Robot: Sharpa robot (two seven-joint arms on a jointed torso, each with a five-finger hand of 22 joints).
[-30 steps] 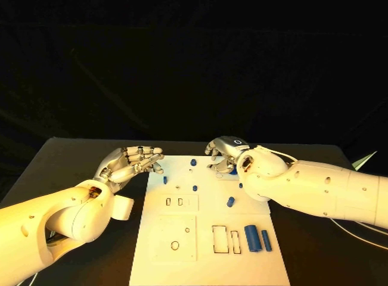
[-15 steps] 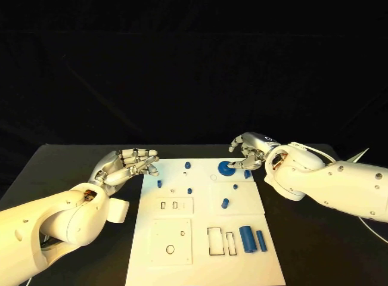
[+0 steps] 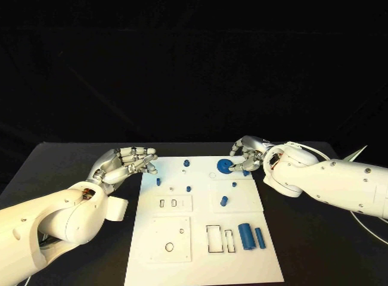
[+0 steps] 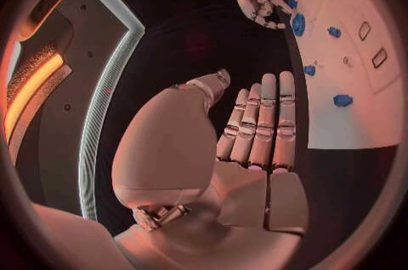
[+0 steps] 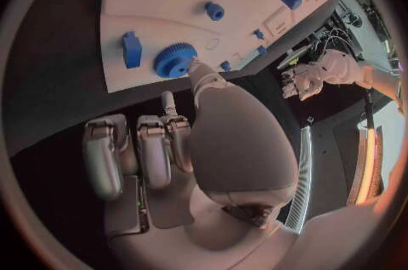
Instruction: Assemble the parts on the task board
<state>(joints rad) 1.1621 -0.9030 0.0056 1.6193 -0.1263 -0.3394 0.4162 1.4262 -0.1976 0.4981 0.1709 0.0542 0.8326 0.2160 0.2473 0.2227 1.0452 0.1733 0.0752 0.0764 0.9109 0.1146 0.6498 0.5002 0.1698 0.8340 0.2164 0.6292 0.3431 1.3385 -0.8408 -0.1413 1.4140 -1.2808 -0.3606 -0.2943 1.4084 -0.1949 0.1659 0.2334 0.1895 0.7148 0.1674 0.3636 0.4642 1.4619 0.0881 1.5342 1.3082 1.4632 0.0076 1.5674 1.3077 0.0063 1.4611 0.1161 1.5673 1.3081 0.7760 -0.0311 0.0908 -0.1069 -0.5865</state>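
my right hand [image 3: 250, 156] hovers at the far right corner of the task board [image 3: 202, 262]; a fingertip is above the blue gear [image 3: 226, 166], which lies flat on the board just inside that corner; my other fingers curl in, gripping nothing; a small blue block [image 5: 132, 49] lies just beside the gear; two blue cylinders [image 3: 251, 236] lie well nearer my body; my left hand [image 3: 127, 164] hovers off the board's far left edge, fingers together and bent, holding nothing; blue pegs [image 3: 187, 162] stand between my hands.

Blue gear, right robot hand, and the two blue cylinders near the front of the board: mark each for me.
blue gear [image 5: 175, 60], right wrist view, toothed top face.
right robot hand [image 3: 250, 152], head view, back of hand.
two blue cylinders [image 3: 246, 235], head view, larger cylinder's side.
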